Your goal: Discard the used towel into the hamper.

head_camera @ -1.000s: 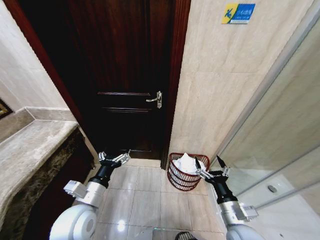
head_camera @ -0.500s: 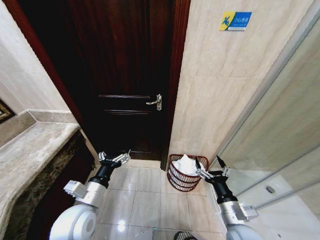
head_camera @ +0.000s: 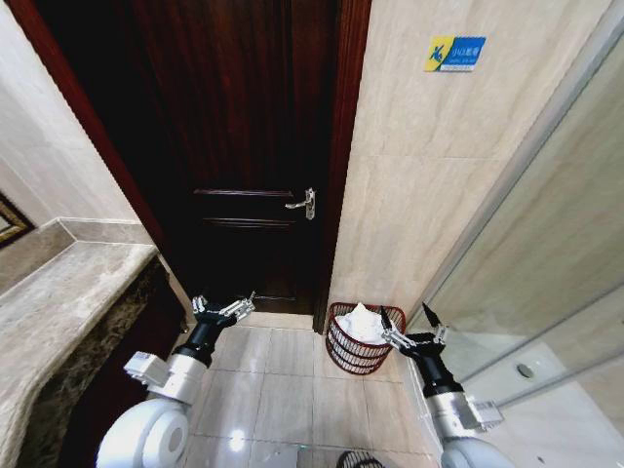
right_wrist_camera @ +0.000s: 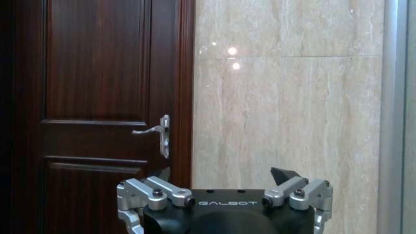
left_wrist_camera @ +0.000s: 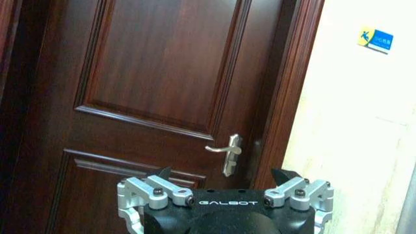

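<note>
The hamper (head_camera: 353, 343), a small round reddish-brown wire basket, stands on the tiled floor against the wall, just right of the door frame. A white towel (head_camera: 363, 322) lies bunched inside it, rising above the rim. My right gripper (head_camera: 408, 325) hangs open and empty just right of the hamper, well above its rim; in the right wrist view this gripper (right_wrist_camera: 221, 173) faces the door and wall. My left gripper (head_camera: 224, 307) is open and empty over the floor before the door; in the left wrist view this gripper (left_wrist_camera: 223, 173) points at the door.
A dark wooden door (head_camera: 244, 146) with a metal handle (head_camera: 304, 203) stands shut ahead. A marble counter (head_camera: 58, 292) runs along the left. A glass partition (head_camera: 556, 244) closes off the right. Bare floor tiles (head_camera: 278, 390) lie between my arms.
The whole head picture has slid downward a little, so the camera has moved. Both grippers stay open in the same pose, and the towel rests unmoved in the hamper.
</note>
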